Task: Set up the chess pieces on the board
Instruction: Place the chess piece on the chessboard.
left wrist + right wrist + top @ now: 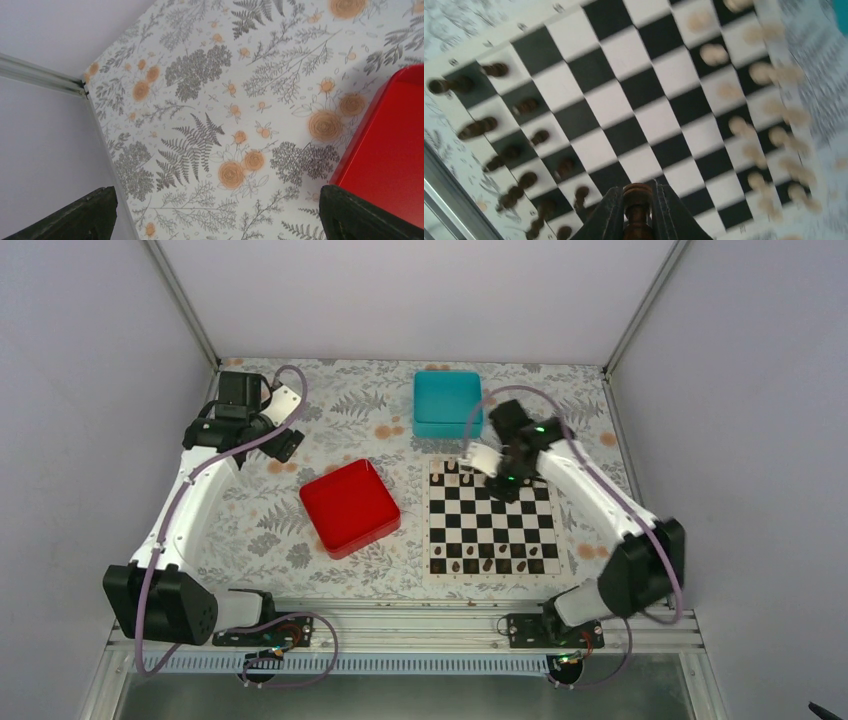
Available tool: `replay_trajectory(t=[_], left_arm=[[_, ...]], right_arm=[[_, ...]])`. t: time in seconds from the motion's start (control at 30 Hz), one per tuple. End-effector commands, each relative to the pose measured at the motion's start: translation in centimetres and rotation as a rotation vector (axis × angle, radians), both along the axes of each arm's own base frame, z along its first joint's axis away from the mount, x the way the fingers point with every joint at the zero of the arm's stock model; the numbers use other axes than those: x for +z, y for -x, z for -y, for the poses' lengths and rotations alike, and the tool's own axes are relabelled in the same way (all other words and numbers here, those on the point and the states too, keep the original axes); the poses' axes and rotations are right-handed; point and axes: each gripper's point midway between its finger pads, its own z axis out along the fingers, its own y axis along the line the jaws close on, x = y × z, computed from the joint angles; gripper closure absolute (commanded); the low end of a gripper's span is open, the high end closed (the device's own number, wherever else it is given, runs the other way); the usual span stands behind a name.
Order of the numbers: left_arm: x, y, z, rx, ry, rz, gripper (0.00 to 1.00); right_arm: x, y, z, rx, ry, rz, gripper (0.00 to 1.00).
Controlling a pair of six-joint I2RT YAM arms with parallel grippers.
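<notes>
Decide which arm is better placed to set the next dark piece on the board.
Right. The right gripper is shut on a dark piece above the board; the left gripper hangs open beside the red tray, off the board.

The board (pixel 490 520) lay right of the tray (pixel 349 507), the box (pixel 447 403) behind them, chess pieces (pixel 487 565) lining the board's near edge.

The red tray (pixel 395 150) looks like smooth, glossy plastic; the teal box (pixel 447 402) is duller. The table (pixel 200 115) wears a matt floral print — cloth or paper, hard to tell. The board (pixel 644 120) is smooth; the dark chess piece (pixel 638 197) between the right fingers (pixel 599 222) looks like turned, varnished wood — the fingers matt black.
</notes>
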Motion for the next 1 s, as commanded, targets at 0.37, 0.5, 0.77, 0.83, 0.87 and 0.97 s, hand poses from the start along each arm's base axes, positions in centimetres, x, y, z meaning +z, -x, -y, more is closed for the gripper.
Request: replay_trajectory(t=[0.37, 0.5, 0.77, 0.83, 0.87, 0.97], left_arm=[[1.4, -1.6, 2.0, -0.005, 0.104, 0.043, 0.00], [0.7, -1.4, 1.9, -0.008, 0.092, 0.036, 0.00], [-1.1, -1.0, 1.1, 0.000, 0.037, 0.010, 0.00], [-0.8, -1.0, 1.2, -0.003, 0.038, 0.019, 0.00], [-0.7, -1.0, 1.2, -0.006, 0.043, 0.020, 0.00], [-0.3, -1.2, 1.7, -0.004, 0.077, 0.005, 0.00]], right_arm=[[-1.7, 7.6, 16.6, -0.238, 0.027, 0.021, 0.93], [-2.8, 8.9, 18.1, -0.267, 0.032, 0.005, 0.94], [-4.3, 11.0, 18.6, -0.253, 0.041, -0.010, 0.94], [-4.6, 11.4, 18.3, -0.229, 0.039, 0.004, 0.94], [-4.8, 11.6, 18.2, -0.217, 0.038, 0.009, 0.94], [-5.4, 11.9, 17.9, -0.185, 0.032, 0.020, 0.94]])
